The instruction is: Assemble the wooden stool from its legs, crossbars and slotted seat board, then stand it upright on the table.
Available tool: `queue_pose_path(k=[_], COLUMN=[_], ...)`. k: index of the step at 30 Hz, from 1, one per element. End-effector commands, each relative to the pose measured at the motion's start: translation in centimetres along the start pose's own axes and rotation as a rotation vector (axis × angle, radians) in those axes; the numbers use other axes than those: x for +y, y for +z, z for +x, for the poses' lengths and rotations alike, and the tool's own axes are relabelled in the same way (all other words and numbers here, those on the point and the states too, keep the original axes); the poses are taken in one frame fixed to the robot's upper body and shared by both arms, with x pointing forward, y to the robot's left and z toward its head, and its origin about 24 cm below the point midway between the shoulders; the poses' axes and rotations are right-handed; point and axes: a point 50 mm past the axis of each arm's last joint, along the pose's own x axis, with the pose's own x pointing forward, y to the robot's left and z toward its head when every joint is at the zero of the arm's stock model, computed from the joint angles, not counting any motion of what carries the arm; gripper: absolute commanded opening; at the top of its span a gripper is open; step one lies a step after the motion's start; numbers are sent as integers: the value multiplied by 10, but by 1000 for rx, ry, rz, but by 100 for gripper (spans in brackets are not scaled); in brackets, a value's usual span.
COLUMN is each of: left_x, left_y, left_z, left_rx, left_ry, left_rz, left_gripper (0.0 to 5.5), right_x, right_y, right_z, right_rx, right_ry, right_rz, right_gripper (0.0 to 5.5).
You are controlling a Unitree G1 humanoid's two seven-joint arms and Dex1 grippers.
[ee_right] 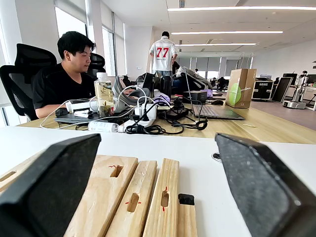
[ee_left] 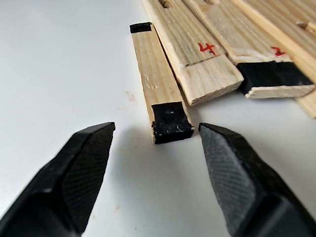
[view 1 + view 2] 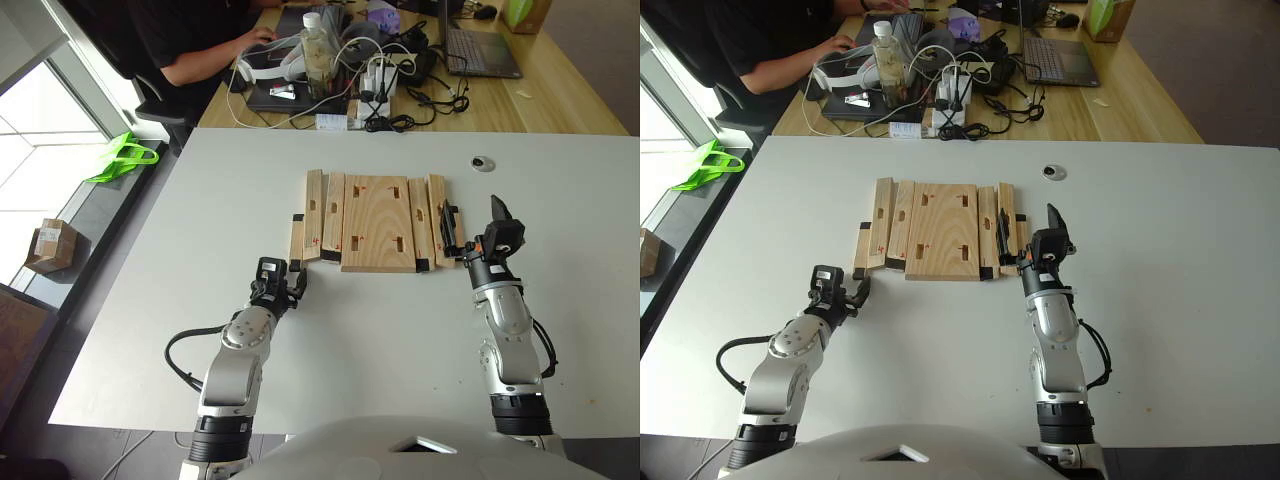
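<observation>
Low in the frame, on the white tabletop (image 3: 400, 330), the left end effector (image 3: 283, 275) rests with its fingers (image 2: 84, 168) apart. They point at the black-tipped near end of a short crossbar (image 2: 160, 91), which lies just beyond the fingertips without touching them. At lower right of centre, the right end effector (image 3: 472, 225) is also spread wide. One finger sits over the outermost right slat (image 3: 437, 205) and the other is out past the slat's edge; contact cannot be judged.

In the centre of the frame the slotted seat board (image 3: 378, 222) lies flat. Slotted legs (image 3: 333, 215) lie side by side against its left and right edges.

Farther up, a round cable grommet (image 3: 484, 161) is set into the tabletop. Along the top, a wooden desk (image 3: 560, 100) carries a bottle (image 3: 316, 45), tangled cables (image 3: 385, 75) and a laptop (image 3: 480, 45).
</observation>
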Motion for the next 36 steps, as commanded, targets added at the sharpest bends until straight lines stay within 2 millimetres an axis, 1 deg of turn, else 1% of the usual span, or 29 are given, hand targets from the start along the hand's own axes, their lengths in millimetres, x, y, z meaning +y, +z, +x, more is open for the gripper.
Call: queue_pose_path(k=[1,5,8,15,19,22,25,28,29,30,31,32,34,36], left_x=[5,8,12,17,22,27,35,40,42,42,41,38,29,16], left_y=[-3,4,6,3,4,6,16,37,46,59,71,84,103,120], left_z=[4,9,9,6,7,8,7,5,4,3,1,-2,-6,-12], left_rx=[50,37,35,52,46,36,-25,-131,-162,-198,-228,-259,-291,-301], left_ry=[7,-2,2,14,31,51,92,83,75,58,37,-9,-94,-204], left_rz=[5,-22,-25,-16,-22,-23,-42,-61,-60,-62,-61,-60,-47,-28], left_gripper=[316,316,287,174,130,130,130,130,130,130,130,130,130,130], right_x=[0,0,-1,-1,-1,-2,-7,-18,-22,-26,-29,-29,-24,-9], right_y=[0,1,1,1,1,1,2,9,13,19,25,35,48,58], right_z=[2,3,3,4,5,5,8,17,22,28,34,42,51,59], right_rx=[6,5,6,6,6,5,2,-26,-43,-70,-101,-154,-244,-358], right_ry=[-6,-5,-5,-8,-6,-11,-22,-32,-24,5,48,126,271,444], right_rz=[12,13,12,12,13,12,6,-27,-63,-134,-220,-355,-578,-814], right_gripper=[428,428,428,428,428,428,428,428,428,428,428,428,428,428])
